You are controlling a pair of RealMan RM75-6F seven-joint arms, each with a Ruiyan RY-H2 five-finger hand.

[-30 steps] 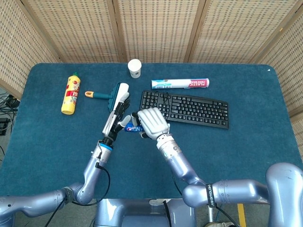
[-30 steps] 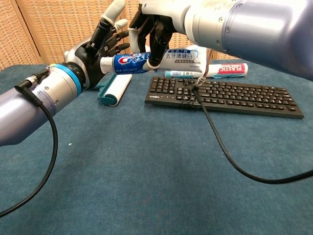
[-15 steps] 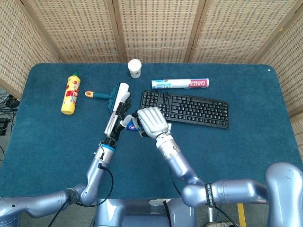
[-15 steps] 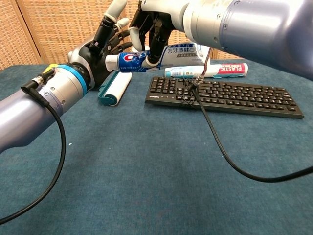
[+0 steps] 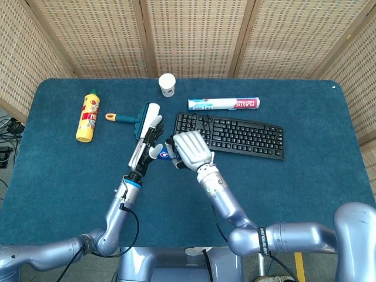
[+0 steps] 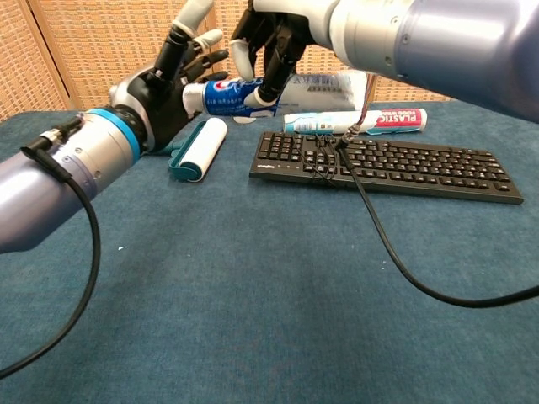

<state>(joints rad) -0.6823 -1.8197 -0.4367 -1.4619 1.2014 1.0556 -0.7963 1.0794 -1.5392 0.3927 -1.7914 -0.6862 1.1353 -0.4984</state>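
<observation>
Chest view: both hands on toothpaste tube (image 6: 240,95), raised off counter (image 6: 253,320).
Right hand (image 6: 274,38) grips tube; left hand (image 6: 181,71) fingers spread, touching its cap end, above lint roller (image 6: 198,150), left of keyboard (image 6: 383,164).

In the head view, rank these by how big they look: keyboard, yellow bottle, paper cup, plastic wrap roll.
1. keyboard, clearly largest.
2. plastic wrap roll, long and slim.
3. yellow bottle, shorter than the roll but fatter; this pair is close.
4. paper cup, smallest.
</observation>
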